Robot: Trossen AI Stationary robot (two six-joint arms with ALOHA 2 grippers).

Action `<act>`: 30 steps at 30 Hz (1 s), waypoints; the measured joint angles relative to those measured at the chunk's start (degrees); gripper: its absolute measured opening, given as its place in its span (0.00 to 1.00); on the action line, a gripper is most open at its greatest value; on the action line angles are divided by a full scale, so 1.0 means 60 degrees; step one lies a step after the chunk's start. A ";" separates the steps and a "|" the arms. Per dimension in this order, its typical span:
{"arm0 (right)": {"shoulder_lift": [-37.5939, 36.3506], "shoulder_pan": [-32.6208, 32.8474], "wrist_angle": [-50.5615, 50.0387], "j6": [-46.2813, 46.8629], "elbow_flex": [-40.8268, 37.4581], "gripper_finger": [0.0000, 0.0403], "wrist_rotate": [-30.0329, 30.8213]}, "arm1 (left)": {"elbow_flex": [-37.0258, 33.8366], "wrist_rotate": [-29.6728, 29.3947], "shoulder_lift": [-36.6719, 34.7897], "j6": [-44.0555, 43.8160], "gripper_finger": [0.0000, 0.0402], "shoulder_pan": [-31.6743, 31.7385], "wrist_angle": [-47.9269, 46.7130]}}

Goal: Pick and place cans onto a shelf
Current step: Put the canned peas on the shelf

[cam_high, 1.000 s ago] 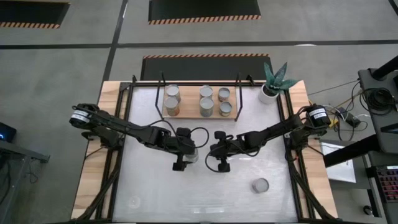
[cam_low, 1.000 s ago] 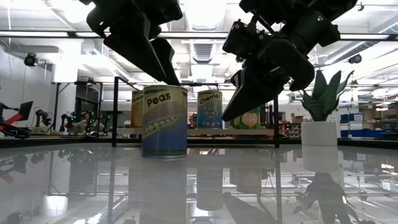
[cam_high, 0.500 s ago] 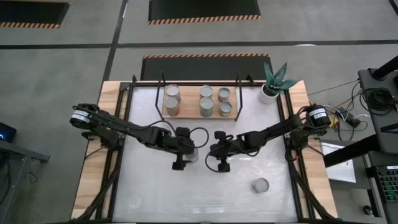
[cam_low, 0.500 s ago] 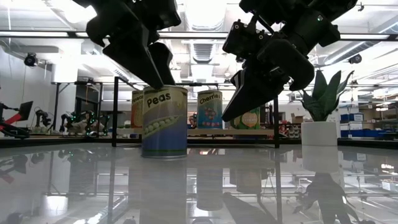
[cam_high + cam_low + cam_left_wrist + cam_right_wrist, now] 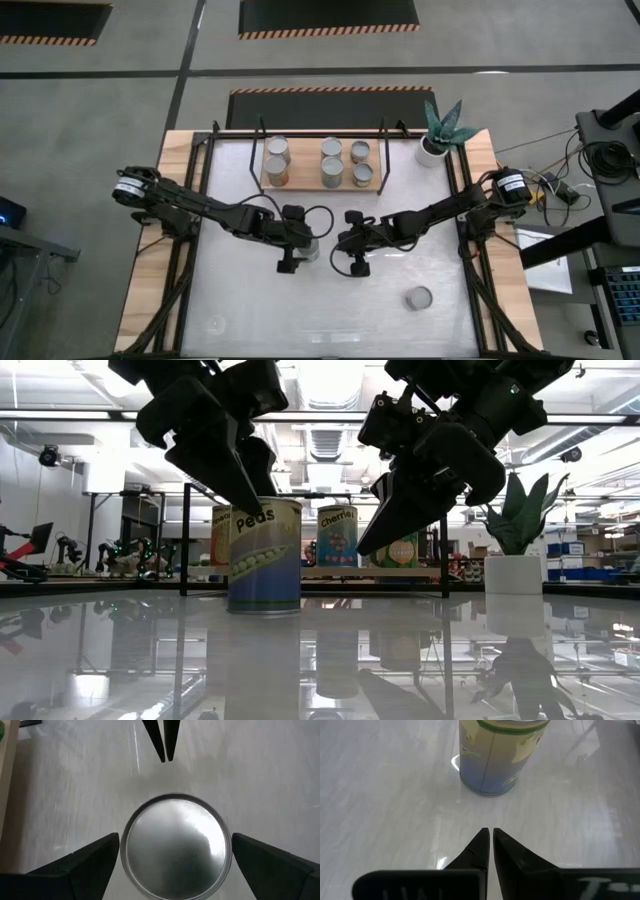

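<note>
A Peas can (image 5: 265,555) stands upright on the white tabletop; its silvery lid (image 5: 175,852) fills the left wrist view. My left gripper (image 5: 303,247) is open right above it, pointing down, with its fingers (image 5: 90,865) on either side of the lid. My right gripper (image 5: 350,248) is shut and empty, hanging just to the right of the can, above the table; it also shows in its own wrist view (image 5: 491,845). The wooden shelf (image 5: 305,180) at the far middle holds several cans (image 5: 331,170).
Another can (image 5: 418,297) stands alone near the front right. A white plant pot (image 5: 432,150) stands at the far right beside the shelf. The shelf's black rods (image 5: 184,540) rise behind the Peas can.
My left gripper has gone down toward the Peas can, so that its fingertips now stand beside the can's top. The can and my right gripper have kept still.
</note>
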 joint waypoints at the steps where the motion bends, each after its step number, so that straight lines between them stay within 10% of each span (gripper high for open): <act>1: 0.0000 0.0000 0.0000 0.0000 0.0000 0.03 0.0000 | -0.0001 0.0000 0.0000 -0.0004 0.91 0.0000 0.0013; 18: 0.0003 0.0000 0.0000 0.0000 0.0000 0.03 0.0000 | 0.0071 -0.0297 0.0036 -0.0321 0.76 -0.0003 -0.0011; 30: 0.0004 0.0007 -0.0004 0.0000 0.0000 0.03 0.0000 | 0.2406 -0.2044 -0.0102 0.1131 0.78 0.1115 -0.2393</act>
